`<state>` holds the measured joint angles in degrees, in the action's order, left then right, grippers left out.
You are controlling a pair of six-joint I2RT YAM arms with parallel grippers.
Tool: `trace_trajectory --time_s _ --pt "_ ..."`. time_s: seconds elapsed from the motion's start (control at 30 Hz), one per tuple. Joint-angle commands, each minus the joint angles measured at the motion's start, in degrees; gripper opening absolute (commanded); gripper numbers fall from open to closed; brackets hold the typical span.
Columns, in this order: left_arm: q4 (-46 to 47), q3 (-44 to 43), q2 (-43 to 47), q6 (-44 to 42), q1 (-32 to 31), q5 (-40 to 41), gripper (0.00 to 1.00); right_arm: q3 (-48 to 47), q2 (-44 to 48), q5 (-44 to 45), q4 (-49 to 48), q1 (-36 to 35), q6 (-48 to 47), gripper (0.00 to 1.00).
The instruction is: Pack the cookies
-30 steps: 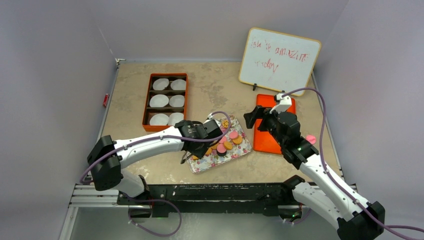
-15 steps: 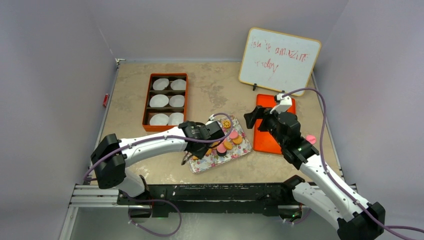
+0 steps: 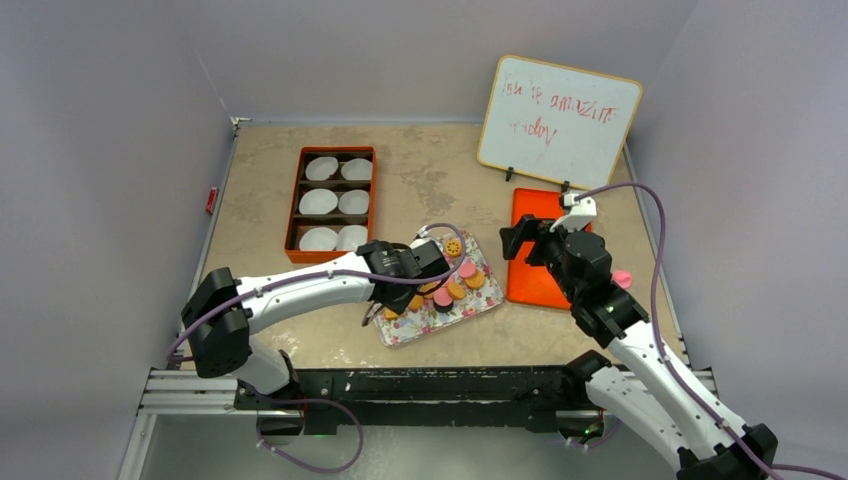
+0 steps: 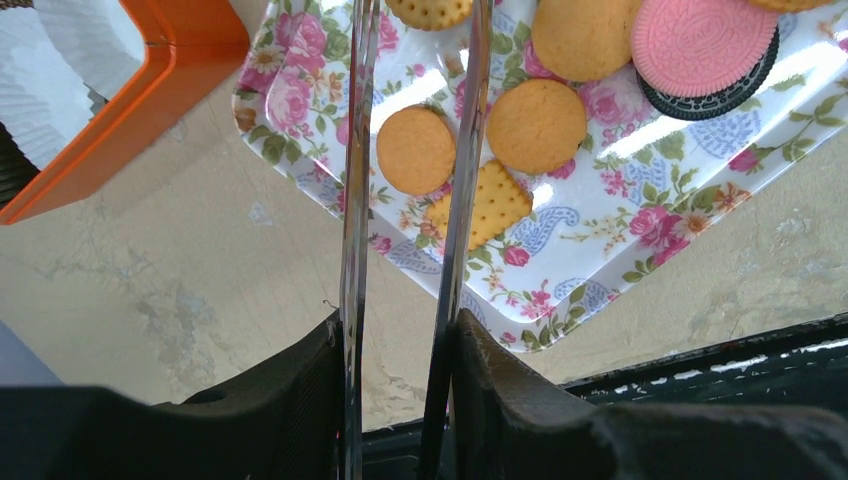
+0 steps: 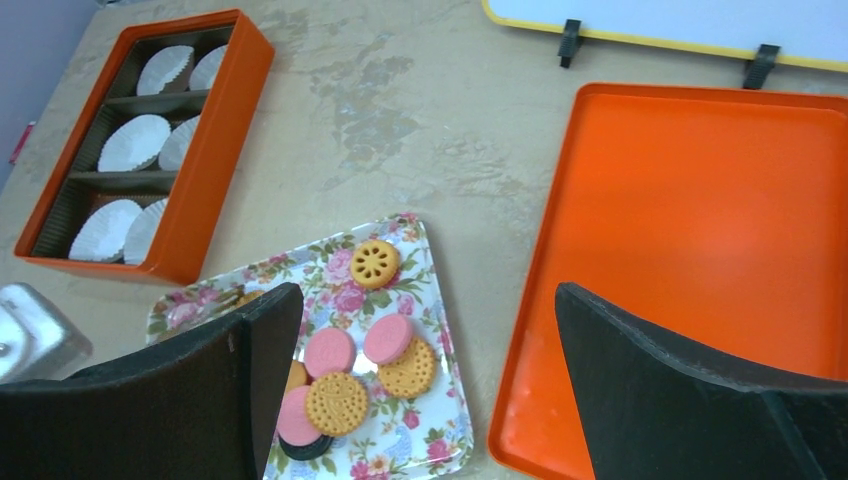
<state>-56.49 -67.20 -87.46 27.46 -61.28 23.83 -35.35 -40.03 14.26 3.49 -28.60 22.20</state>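
Note:
The cookies (image 3: 452,286) lie in a loose pile on a floral tray (image 3: 418,322). My left gripper (image 3: 395,295) is shut on metal tongs (image 4: 462,150), low over the tray's near left corner. In the left wrist view the two blades straddle a round tan cookie (image 4: 415,150), with a gap on each side; a square tan cookie (image 4: 490,205) lies under the right blade. A pink cookie (image 4: 700,45) rests on a dark one (image 4: 748,85). My right gripper (image 3: 515,240) is open and empty, hovering between the floral tray (image 5: 440,440) and an orange lid (image 5: 700,250).
An orange box (image 3: 296,205) with white paper cups (image 3: 318,202) stands left of the tray. The orange lid (image 3: 535,285) lies flat on the right. A whiteboard (image 3: 558,118) stands at the back right. A pink cookie (image 3: 621,278) lies just right of the lid.
My right gripper has drawn a little to the right, over the lid's left edge. My left gripper with the tongs has barely shifted over the tray.

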Motion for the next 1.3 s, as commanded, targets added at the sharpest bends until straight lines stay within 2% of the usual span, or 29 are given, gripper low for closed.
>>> trace_trajectory --time_s 0.0,0.27,0.73,1.03,1.27 --pt "-0.6 -3.5 3.1 0.3 -0.3 4.0 0.29 -2.4 2.2 4.4 2.5 -0.1 -2.7 0.99" --pt "-0.1 -5.8 3.6 -2.4 1.7 6.9 0.29 -2.3 5.0 9.4 6.5 -0.1 -3.4 0.99" --pt "2.2 -11.2 7.7 -11.6 13.0 6.4 0.28 0.0 7.5 12.0 6.0 -0.1 -4.6 0.99" --pt "5.8 -15.3 5.9 -18.2 25.1 4.8 0.28 2.6 8.3 10.0 3.8 -0.1 -2.9 0.99" --pt "9.0 -19.2 0.2 -22.4 34.9 3.9 0.28 3.6 7.6 8.3 2.5 -0.1 -1.9 0.99"
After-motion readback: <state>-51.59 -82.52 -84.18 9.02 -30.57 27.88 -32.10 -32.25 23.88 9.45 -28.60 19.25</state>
